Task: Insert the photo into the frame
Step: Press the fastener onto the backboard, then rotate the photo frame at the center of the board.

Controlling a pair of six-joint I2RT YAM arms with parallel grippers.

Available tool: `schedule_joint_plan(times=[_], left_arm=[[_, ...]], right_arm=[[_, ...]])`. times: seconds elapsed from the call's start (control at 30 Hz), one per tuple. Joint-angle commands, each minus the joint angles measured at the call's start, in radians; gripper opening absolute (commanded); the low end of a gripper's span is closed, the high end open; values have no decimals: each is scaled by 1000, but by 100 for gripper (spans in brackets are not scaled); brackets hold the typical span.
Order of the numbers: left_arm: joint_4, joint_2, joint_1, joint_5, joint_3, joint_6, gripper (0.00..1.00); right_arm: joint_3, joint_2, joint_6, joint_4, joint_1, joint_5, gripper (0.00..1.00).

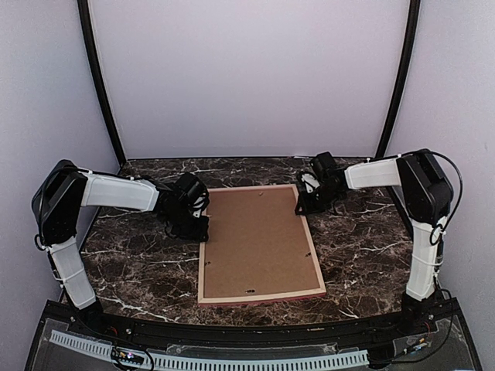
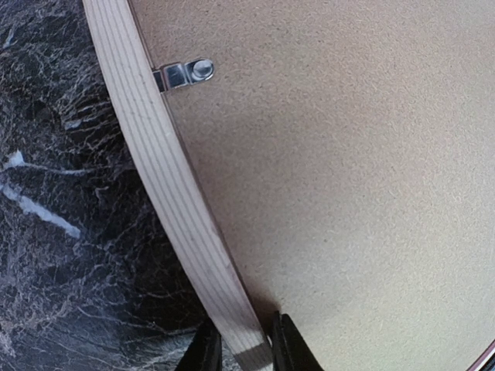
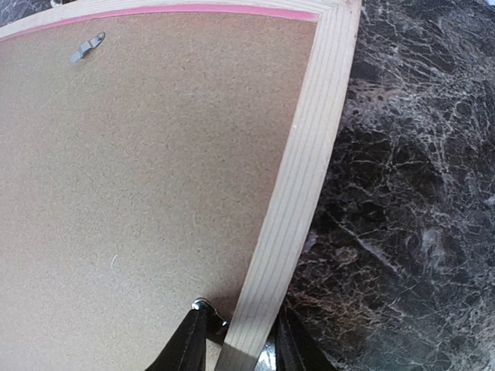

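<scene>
The frame lies back-up on the dark marble table, its pale wood rails showing and a pink strip along its near edge. The brown hardboard backing fills it. The photo is hidden. My left gripper is shut across the frame's left rail, one finger outside it and the other on the backing. My right gripper is shut across the right rail near the far corner, its inner finger on the backing.
Small metal turn clips hold the backing: one by the left rail, one at the far edge, one beside my right inner finger. Marble table extends on both sides. White walls enclose the back and sides.
</scene>
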Motion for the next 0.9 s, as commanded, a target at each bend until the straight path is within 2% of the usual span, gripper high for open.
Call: schedule_joint_plan(times=[0.0, 0.1, 0.3, 0.4, 0.63, 0.87], left_arm=[[-52, 15, -18, 15, -9, 63, 22], [-53, 15, -18, 14, -10, 62, 22], [-55, 14, -18, 15, -6, 35, 22], [-54, 13, -17, 14, -7, 12, 23], [-35, 7, -21, 16, -5, -36, 26], [-14, -1, -24, 21, 3, -47, 32]], right_arm=[[-5, 25, -34, -17, -26, 2, 32], [-3, 25, -37, -17, -26, -7, 34], [-24, -18, -10, -19, -26, -27, 52], [-58, -71, 14, -18, -26, -34, 57], [-199, -192, 72, 10, -13, -58, 60], [-314, -268, 125, 44, 34, -53, 58]])
